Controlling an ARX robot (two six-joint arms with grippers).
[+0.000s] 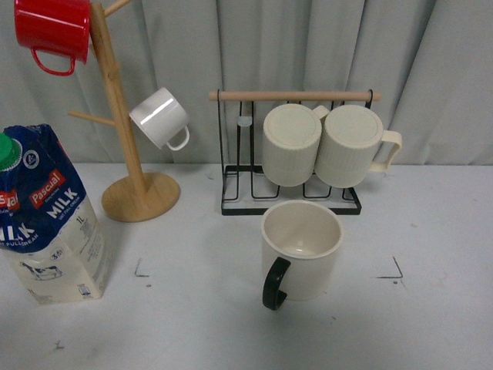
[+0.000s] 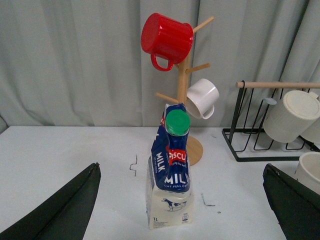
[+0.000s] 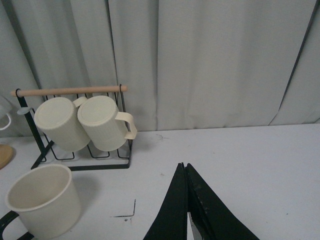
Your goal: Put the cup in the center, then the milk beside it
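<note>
**Milk carton sits outside the left mark; left arm lined up on it, cup in centre**

Milk carton point(image 1: 50, 216) is nearest the front camera, at the far left. It stands upright with its long axis vertical, gable and green cap point(image 1: 6, 150) on top. It is left of the left corner mark point(image 1: 141, 270), so outside the centre patch point(image 1: 192, 297).

Cup point(image 1: 300, 250) stands upright inside the patch, between that mark and the right corner mark point(image 1: 393, 271). Its black handle faces the camera. I judge step one done and milk next.

Key relation: the carton lies straight ahead of the left gripper point(image 2: 181, 167), centred between its fingers point(image 2: 65, 210). The jaws are spread wide, wider than the carton, and touch nothing. The left arm is clearly the nearer one. The carton then has to travel to the robot's right, to a spot just beside the cup.

Right gripper point(image 3: 183, 167) is pinched closed on nothing and points at bare table right of the cup.

View differences:
- Front view shows the carton against the marks, but neither arm.
- Left wrist view shows the jaw alignment and only the cup's edge.
- Right wrist view shows the cup's open rim and one mark, no milk.

Risk: a tall carton tips easily if gripped high.
</note>
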